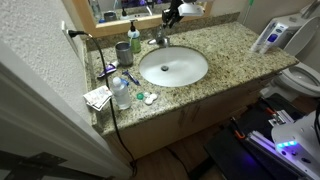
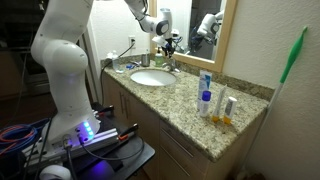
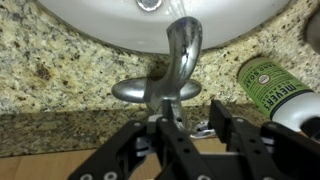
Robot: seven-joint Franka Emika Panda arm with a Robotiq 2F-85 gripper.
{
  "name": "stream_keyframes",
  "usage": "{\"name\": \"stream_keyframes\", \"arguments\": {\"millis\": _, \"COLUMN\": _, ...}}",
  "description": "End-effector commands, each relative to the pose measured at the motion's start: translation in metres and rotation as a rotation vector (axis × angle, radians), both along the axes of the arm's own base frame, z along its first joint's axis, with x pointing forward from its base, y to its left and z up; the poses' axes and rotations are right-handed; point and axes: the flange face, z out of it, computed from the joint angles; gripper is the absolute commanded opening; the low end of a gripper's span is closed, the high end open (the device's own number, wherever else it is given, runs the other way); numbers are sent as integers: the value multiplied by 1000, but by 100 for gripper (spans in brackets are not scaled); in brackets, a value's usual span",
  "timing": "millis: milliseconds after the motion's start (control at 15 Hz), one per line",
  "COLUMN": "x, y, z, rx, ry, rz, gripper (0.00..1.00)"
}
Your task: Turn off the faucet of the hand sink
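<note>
The chrome faucet [image 3: 180,50] stands at the back rim of the oval white hand sink [image 3: 90,18], its spout arching over the basin. In the wrist view my gripper [image 3: 192,125] is open right behind the faucet's base. Its left finger overlaps the stem, and a small chrome piece, perhaps the lever [image 3: 203,128], shows between the fingers. I cannot tell if they touch it. In both exterior views the gripper [image 1: 170,16] [image 2: 168,44] hovers just above the faucet [image 1: 160,40] [image 2: 171,63] at the back of the sink [image 1: 172,67] [image 2: 150,78].
A green-labelled soap bottle [image 1: 134,38] [image 3: 268,85] stands close beside the faucet. A cup, a water bottle [image 1: 120,92] and small toiletries sit on the granite counter. More bottles [image 2: 205,100] stand further along it. The mirror is behind, and a white toilet [image 1: 305,75] is past the counter's end.
</note>
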Motion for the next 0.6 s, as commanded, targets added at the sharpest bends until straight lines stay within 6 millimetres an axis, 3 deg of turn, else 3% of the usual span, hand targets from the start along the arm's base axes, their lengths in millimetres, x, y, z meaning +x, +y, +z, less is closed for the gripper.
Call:
{"name": "stream_keyframes", "arguments": {"millis": 0, "x": -3, "y": 0, "z": 15, "rx": 26, "ry": 5, "rz": -2, "gripper": 75}}
{"name": "stream_keyframes", "arguments": {"millis": 200, "x": 2, "y": 4, "z": 20, "rx": 58, "ry": 3, "rz": -13, "gripper": 97}}
{"name": "stream_keyframes", "arguments": {"millis": 533, "x": 11, "y": 4, "z": 16, "rx": 58, "ry": 9, "rz": -47, "gripper": 100}}
